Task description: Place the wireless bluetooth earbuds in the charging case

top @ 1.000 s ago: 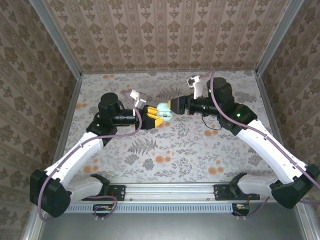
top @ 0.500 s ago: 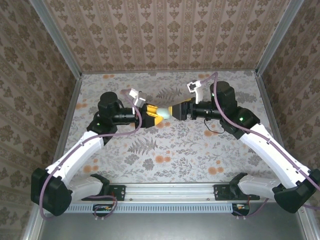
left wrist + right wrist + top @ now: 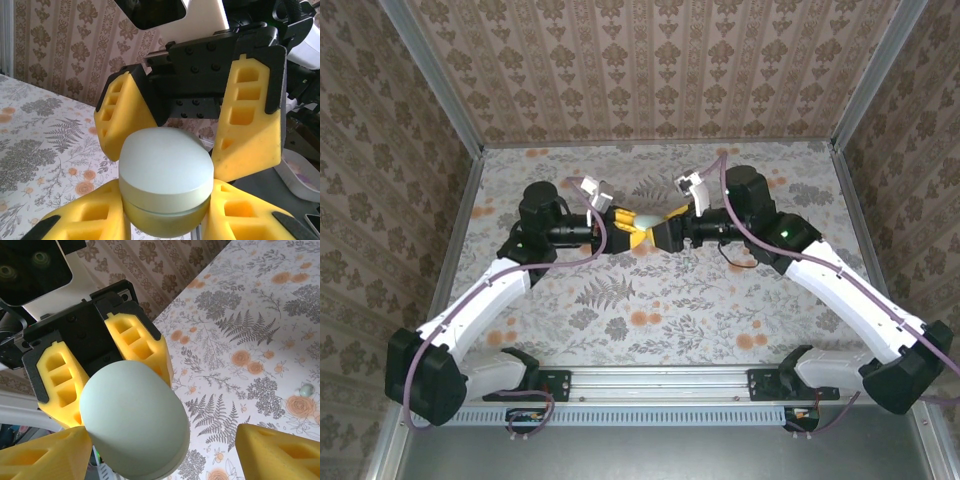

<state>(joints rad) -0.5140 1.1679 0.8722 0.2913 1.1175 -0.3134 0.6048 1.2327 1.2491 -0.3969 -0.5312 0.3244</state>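
Above the middle of the surface, lifted clear of it: charging case, lid down, seam running round its middle. Pinched at the lower half between both pads of left tool, closed down to the case's width. Head-on from the other side, right tool, spread wide: one pad just beside or touching the case, hard to say which, the other well apart. Lies straight ahead of right tool and between its fingers; longer way seems to run from pad to pad. Nearer to left arm, which has it. Judged not yet ready for earbuds, being shut. Bears no brand, label or writing on any face in view. Small pale bead on the surface, too small to name.
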